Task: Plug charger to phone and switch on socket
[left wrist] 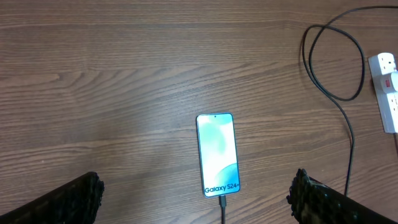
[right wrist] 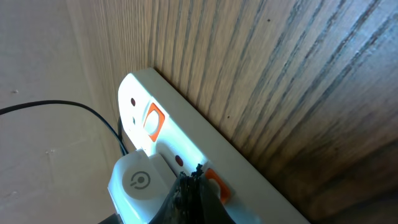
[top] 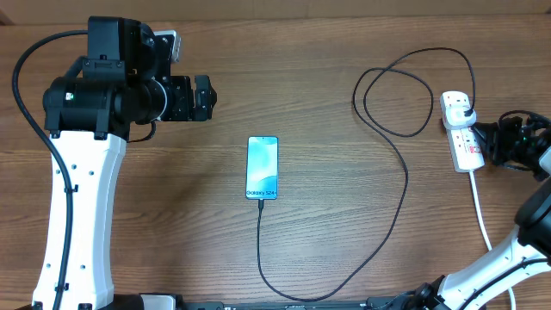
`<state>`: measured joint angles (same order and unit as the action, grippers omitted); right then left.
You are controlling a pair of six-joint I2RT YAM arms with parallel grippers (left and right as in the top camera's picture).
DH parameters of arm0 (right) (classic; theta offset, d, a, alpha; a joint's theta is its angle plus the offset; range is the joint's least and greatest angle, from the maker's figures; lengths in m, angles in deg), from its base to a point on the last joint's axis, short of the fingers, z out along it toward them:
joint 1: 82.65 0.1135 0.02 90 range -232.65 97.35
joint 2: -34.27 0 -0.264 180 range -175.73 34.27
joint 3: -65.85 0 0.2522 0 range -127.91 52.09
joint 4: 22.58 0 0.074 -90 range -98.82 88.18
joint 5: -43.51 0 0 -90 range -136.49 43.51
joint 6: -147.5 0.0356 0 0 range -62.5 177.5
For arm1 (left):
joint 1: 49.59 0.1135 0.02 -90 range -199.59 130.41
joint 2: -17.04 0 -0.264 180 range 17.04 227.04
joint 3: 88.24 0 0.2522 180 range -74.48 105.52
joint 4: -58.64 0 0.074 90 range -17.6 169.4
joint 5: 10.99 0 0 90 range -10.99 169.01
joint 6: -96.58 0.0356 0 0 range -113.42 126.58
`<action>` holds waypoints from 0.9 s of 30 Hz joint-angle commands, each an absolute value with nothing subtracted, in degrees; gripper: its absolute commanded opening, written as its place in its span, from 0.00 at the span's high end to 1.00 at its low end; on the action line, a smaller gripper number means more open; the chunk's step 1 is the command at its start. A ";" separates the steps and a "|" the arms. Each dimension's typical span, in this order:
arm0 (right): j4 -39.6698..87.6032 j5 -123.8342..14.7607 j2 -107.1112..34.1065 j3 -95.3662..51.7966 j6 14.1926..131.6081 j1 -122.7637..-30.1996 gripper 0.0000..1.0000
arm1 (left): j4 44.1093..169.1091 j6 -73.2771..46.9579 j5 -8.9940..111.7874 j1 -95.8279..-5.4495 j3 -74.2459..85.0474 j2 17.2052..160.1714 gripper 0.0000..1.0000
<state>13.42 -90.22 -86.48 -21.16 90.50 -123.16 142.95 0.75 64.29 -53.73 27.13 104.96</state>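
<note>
- the charger tip sits in the phone at its 6 o'clock end
- left fingers spread wide
- right fingers pinched narrow, touching the socket by its switch

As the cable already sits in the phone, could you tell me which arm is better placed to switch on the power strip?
Right: the right gripper sits at the power strip, by its red switches; the left gripper hovers beyond the phone.
</note>
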 commanded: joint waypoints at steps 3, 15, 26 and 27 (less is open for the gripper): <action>16.13 -87.55 -86.74 -20.59 90.04 -120.88 0.96 | 142.88 1.01 64.45 -54.10 27.67 105.09 0.01; 18.97 -85.26 -86.74 -20.59 88.97 -118.57 0.96 | 142.88 1.01 64.45 -54.10 27.67 105.09 0.00; 20.02 -82.52 -86.74 -20.62 88.99 -118.37 0.96 | 142.88 1.01 64.45 -54.10 27.67 105.09 0.01; 19.80 -82.55 -86.72 -20.64 88.99 -118.76 0.96 | 142.88 1.01 64.45 -54.10 27.67 105.09 0.00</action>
<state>19.26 -86.20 -84.88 -22.10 89.80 -121.12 142.97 0.75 64.29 -53.73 27.13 104.96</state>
